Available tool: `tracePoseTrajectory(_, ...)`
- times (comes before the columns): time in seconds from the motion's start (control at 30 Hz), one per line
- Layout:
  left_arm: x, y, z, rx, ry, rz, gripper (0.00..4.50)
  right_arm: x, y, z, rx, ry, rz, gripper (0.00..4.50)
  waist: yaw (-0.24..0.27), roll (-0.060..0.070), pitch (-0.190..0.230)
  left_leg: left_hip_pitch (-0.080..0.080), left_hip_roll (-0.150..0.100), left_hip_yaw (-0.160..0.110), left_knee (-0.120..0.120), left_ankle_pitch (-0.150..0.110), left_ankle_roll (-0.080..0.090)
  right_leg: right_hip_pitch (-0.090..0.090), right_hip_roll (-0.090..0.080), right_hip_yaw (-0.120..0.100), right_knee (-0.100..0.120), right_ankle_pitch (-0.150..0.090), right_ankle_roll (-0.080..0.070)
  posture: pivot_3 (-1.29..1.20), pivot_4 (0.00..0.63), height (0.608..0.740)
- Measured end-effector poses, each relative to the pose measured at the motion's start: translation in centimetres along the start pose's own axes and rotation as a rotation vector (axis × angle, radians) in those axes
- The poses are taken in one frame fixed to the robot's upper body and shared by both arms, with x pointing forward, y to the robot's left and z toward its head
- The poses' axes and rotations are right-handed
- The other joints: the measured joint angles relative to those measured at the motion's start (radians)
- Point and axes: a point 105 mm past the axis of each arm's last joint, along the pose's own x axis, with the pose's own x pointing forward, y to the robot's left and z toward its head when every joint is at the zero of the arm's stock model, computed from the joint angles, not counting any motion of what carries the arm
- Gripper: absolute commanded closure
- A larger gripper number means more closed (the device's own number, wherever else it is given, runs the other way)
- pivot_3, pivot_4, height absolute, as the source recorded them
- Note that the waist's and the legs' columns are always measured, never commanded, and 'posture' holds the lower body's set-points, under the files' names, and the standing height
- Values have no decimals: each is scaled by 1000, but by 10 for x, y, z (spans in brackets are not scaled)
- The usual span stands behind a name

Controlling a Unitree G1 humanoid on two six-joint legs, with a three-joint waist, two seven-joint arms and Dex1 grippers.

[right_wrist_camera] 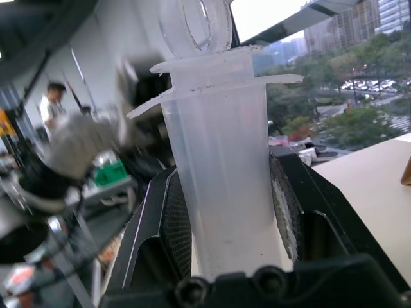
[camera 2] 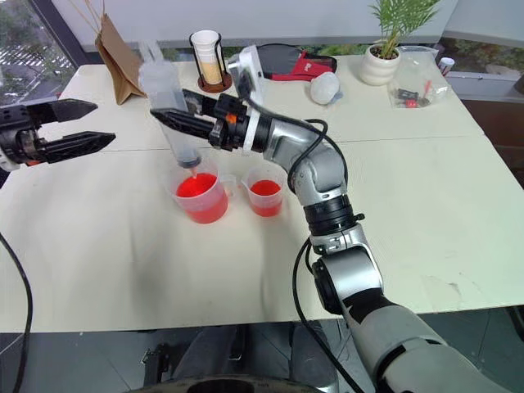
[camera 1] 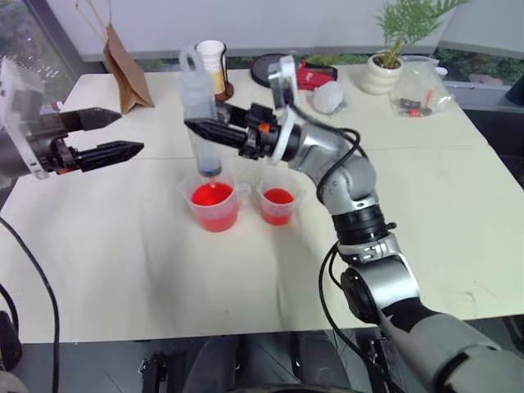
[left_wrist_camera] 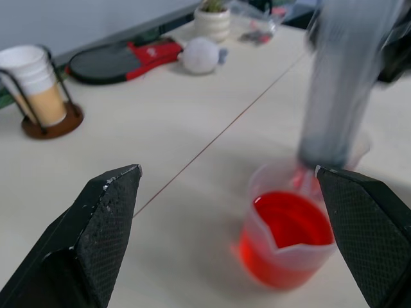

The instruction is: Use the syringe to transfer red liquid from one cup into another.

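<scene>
Syringe (camera 1: 199, 110) is clamped upright in right pincer (camera 1: 205, 129) above larger cup (camera 1: 214, 206); left pincer (camera 1: 110, 135) gapes; tip should be lowered straight, centered.

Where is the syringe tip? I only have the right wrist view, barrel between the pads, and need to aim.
Observer: The syringe hangs upright, tip just above the red liquid in the larger spouted cup.
Operator: And the smaller cup?
Observer: The smaller cup stands beside it, toward the robot's right, and also holds red liquid.
Operator: The left gripper?
Observer: The left gripper is open, off to the left, touching nothing.
</scene>
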Motion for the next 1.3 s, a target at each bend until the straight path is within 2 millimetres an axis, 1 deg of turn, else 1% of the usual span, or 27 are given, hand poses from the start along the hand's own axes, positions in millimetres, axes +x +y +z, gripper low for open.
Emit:
tracePoseTrajectory(0.07,4,-6,9,13,-17,-21,0,1,-2,-11,-22,27,-8,3107,1,0,0,0,0,0,0,0,-1,0,0,0,0,0,0,0,150,739)
tracePoseTrajectory(0.17,9,-9,23,45,-51,-33,0,2,-4,-26,-57,64,-16,3107,1,0,0,1,0,0,0,1,-1,0,0,0,0,0,0,0,150,739)
tracePoseTrajectory(0.3,30,-12,22,53,-49,-88,0,2,-7,-40,-80,91,-31,3107,2,0,0,1,0,0,0,1,-1,1,0,0,0,0,0,0,150,739)
tracePoseTrajectory(0.4,41,-10,21,61,-45,-108,0,1,-8,-43,-92,94,-35,3107,0,0,0,1,0,0,0,1,-1,1,1,0,0,0,0,0,150,739)
tracePoseTrajectory(0.57,54,-3,18,84,-35,-127,0,0,-8,-44,-104,95,-41,3107,-3,0,0,1,0,0,-1,1,-2,0,1,0,1,0,0,0,150,739)
tracePoseTrajectory(0.73,65,3,16,93,-49,-142,0,-4,-6,-49,-90,95,-53,3107,-3,0,0,1,0,-1,0,1,-2,1,1,0,1,0,0,0,150,739)
tracePoseTrajectory(0.83,73,2,18,95,-74,-169,835,-3,-4,-49,-92,96,-54,3107,-3,0,0,1,0,-1,0,1,-1,1,1,0,1,0,0,0,150,739)
tracePoseTrajectory(0.87,75,2,19,100,-82,-174,1302,-3,-4,-48,-97,95,-54,3107,-4,0,0,1,0,-1,0,1,-1,1,1,0,1,0,0,0,150,739)
tracePoseTrajectory(0.93,77,0,19,108,-87,-191,2387,-3,-4,-48,-100,98,-62,3107,-8,0,0,1,0,-1,0,1,-1,1,1,0,1,0,0,0,150,739)
tracePoseTrajectory(0.97,79,-2,17,109,-85,-206,2850,-4,-5,-50,-100,103,-69,3107,-8,0,0,1,0,-1,0,1,-2,1,1,0,1,0,0,0,150,739)
tracePoseTrajectory(1.07,85,-10,12,88,-77,-261,4464,-7,-5,-55,-94,114,-90,3107,-9,0,0,1,0,-1,0,1,-1,1,1,0,1,0,0,0,150,739)
tracePoseTrajectory(1.3,84,-18,12,45,-55,-293,4489,-7,-1,-59,-92,118,-76,3107,-21,0,0,1,0,-2,0,1,-1,0,1,0,2,0,0,0,150,739)
